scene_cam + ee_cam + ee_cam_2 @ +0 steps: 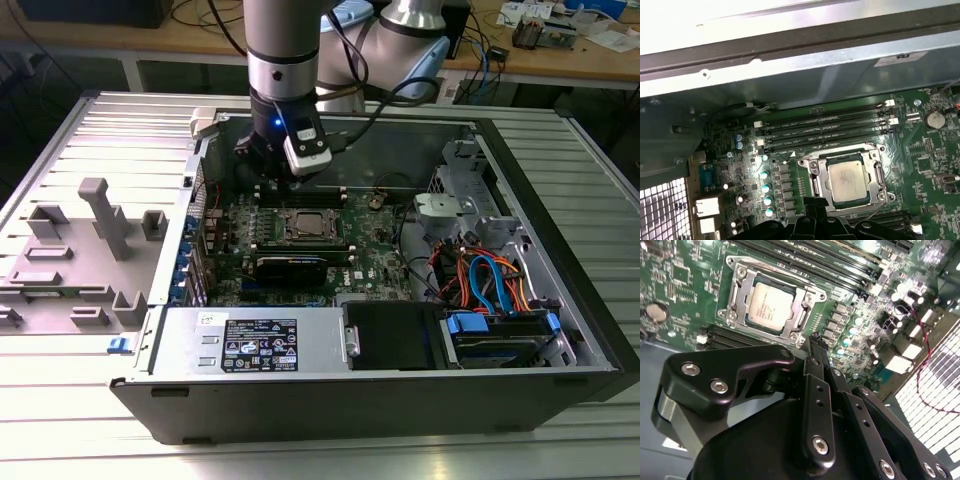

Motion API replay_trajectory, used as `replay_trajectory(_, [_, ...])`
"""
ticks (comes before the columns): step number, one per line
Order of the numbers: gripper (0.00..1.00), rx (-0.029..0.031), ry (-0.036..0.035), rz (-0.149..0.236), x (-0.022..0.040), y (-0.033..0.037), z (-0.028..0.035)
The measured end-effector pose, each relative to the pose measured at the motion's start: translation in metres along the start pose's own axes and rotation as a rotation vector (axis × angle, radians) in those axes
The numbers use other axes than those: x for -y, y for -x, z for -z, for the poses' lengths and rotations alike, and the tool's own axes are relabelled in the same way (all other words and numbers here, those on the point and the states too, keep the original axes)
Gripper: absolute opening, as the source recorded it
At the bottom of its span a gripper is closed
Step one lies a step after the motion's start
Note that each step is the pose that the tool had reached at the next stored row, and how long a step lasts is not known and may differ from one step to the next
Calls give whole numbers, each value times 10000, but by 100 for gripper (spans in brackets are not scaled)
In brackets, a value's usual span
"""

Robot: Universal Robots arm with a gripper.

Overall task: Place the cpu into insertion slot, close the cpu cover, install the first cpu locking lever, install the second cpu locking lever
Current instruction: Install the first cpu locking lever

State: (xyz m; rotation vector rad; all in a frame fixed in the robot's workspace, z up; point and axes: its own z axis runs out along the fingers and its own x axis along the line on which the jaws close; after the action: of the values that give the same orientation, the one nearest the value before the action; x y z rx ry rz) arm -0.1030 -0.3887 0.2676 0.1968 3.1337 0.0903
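Hovering over the green circuit board (680, 280), the black gripper (817, 347) is pinching its fingers together, empty, apparently because the silver-topped square cpu (771, 306) is already sitting in the metal-rimmed insertion slot (734, 315) beneath the silvery window-frame cpu cover (801, 310).

Light glares off the case wall (790, 75) in the first wrist view; the motherboard (930, 150) sits dimmer.

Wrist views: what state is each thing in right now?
cpu, seated in the slot
cover, down flat around the cpu
pincer, shut, empty, beside the cover and not touching it
memory slots, empty
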Motion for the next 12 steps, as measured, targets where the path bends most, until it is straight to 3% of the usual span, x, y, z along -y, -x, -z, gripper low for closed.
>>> replay_trajectory(2, [11, -15, -1, 334, 0, 0, -3])
replay_trajectory(3, [11, 8, 4, 402, 0, 0, -7])
replay_trajectory(5, [11, 315, 28, 420, 3, -14, -20])
replay_trajectory(6, [11, 352, 33, 425, 4, -22, -21])
replay_trajectory(12, [11, 318, 51, 1168, 5, -33, -26])
